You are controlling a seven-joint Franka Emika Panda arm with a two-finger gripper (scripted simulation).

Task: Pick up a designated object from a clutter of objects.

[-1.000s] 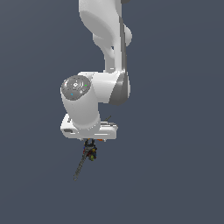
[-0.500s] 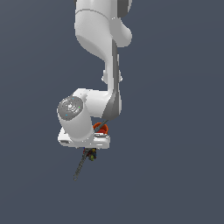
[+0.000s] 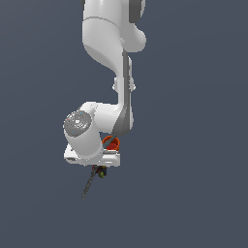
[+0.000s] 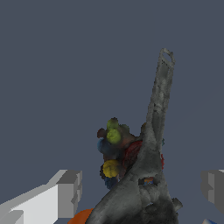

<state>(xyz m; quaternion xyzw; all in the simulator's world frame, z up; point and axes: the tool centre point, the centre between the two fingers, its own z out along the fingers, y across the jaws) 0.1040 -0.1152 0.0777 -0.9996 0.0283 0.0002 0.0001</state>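
Two grey fingers [image 4: 69,192] are seen well apart at the edges of the wrist view, so the gripper [image 4: 142,190] is parted wide with nothing clamped between the pads. Between them, the wide end of the long grey tool [image 4: 153,144] is spread out, its narrow looped end running away from the camera. Just beside it, touching or overlapped by it, the dark multicoloured lump [image 4: 113,151] is seen, with yellow, green and blue blobs. A sliver of the orange cup [image 4: 81,217] is caught next to one finger, and a small blue piece [image 4: 209,221] is barely visible by the other. In the exterior view the gripper is mostly hidden under the white hand, the orange cup [image 3: 110,143] peeks out behind it, and the grey tool [image 3: 89,185] and lump [image 3: 101,171] are seen just below. Which object is designated cannot be told from the frames; the tool sits most centred between the fingers and is judged the likely target. For a clean grasp, the descent should be kept straight, the fingers lined across the tool's narrower width, and the lump kept out from under either finger. The cube and scissors are not visible.
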